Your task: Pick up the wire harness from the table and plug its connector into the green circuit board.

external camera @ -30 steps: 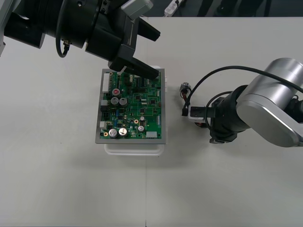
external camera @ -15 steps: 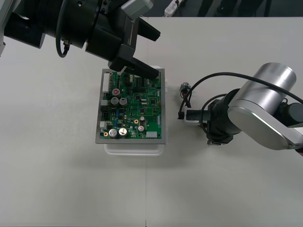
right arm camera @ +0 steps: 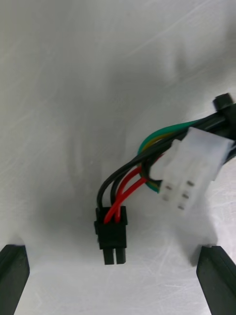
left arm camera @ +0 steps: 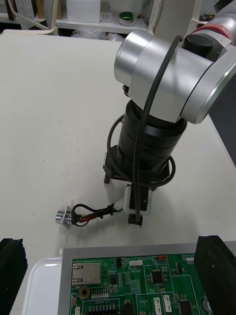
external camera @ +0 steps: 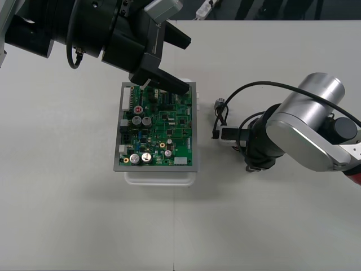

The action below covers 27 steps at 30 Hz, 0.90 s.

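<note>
Black fingers (right arm camera: pixel 12 278) of the right pincer (right arm camera: pixel 114 253) stand far apart and clamp nothing. Between them, touching neither, the small black plug (right arm camera: pixel 112 236) of the wire harness (left arm camera: pixel 101 213) lies on the pale tabletop (right arm camera: pixel 59 98). Its mating end faces back toward the pincer. Just past the plug, red and black wires (right arm camera: pixel 129 184) curve away, and green ones join them. A white connector housing (right arm camera: pixel 191 170) sits beside the wires, farther from the pincer than the plug and off toward one finger.

The left wrist view adds the harness's other end. The round metal socket (left arm camera: pixel 63 216) rests on the tabletop at the end of the wires, well out to one side of the right pincer and beyond its spread fingers.

From above, the right pincer is low over the tabletop with the plug at its tips. The green circuit board (external camera: pixel 158 127) on its white base (external camera: pixel 161 178) is near, straight ahead of the fingers, with a strip of bare tabletop between plug and board. The plug is not in the board.

Farthest off, the left pincer (left arm camera: pixel 113 246) hangs over the board's far edge. Its fingers (left arm camera: pixel 216 270) are also wide apart and hold nothing. The board is directly beneath it, and the harness lies just past the board's edge.
</note>
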Each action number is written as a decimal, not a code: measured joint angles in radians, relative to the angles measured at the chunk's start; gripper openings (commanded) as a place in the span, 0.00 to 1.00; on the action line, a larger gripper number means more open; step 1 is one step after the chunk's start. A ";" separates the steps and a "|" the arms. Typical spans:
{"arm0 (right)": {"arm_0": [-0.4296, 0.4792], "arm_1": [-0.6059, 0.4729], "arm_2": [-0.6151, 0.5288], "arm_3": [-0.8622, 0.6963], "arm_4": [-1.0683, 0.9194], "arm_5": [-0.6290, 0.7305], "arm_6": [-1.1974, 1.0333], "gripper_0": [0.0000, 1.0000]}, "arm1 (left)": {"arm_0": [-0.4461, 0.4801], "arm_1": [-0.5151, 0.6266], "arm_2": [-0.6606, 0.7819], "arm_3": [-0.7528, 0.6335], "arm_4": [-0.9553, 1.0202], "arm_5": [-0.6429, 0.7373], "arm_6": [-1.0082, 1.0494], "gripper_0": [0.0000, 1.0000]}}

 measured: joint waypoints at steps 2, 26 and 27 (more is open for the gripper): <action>-0.010 0.003 0.000 0.013 -0.004 0.000 0.000 1.00 | 0.000 0.000 0.000 0.000 0.000 0.000 0.000 1.00; -0.033 0.006 0.031 0.019 -0.021 0.000 0.000 1.00 | 0.000 0.000 0.000 0.000 0.000 0.000 0.000 1.00; -0.033 0.007 0.031 0.019 -0.021 0.000 0.000 1.00 | 0.000 0.000 0.000 0.000 0.000 0.000 0.000 1.00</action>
